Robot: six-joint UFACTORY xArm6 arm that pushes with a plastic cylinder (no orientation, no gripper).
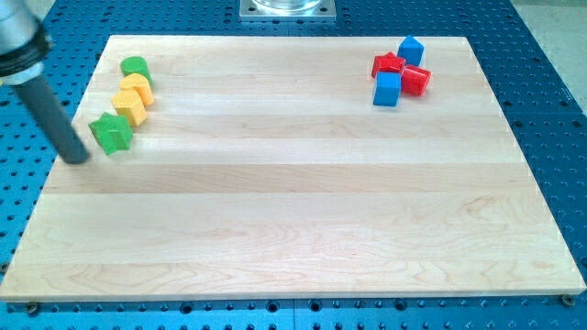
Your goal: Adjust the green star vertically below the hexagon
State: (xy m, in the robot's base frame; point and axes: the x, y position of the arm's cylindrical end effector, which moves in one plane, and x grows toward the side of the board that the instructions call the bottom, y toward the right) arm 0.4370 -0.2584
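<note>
The green star [111,133] lies near the board's left edge. Just above and right of it sit a yellow hexagon block [130,106], then a yellow heart-shaped block [138,87], then a green round block [135,66], in a slanted column. My tip [78,158] rests on the board just left of and slightly below the green star, close to it, with a small gap showing.
At the view's top right is a cluster: a blue block [411,49], a red star [389,64], a red round block [415,79] and a blue cube [387,89]. The wooden board [293,229] lies on a blue perforated table.
</note>
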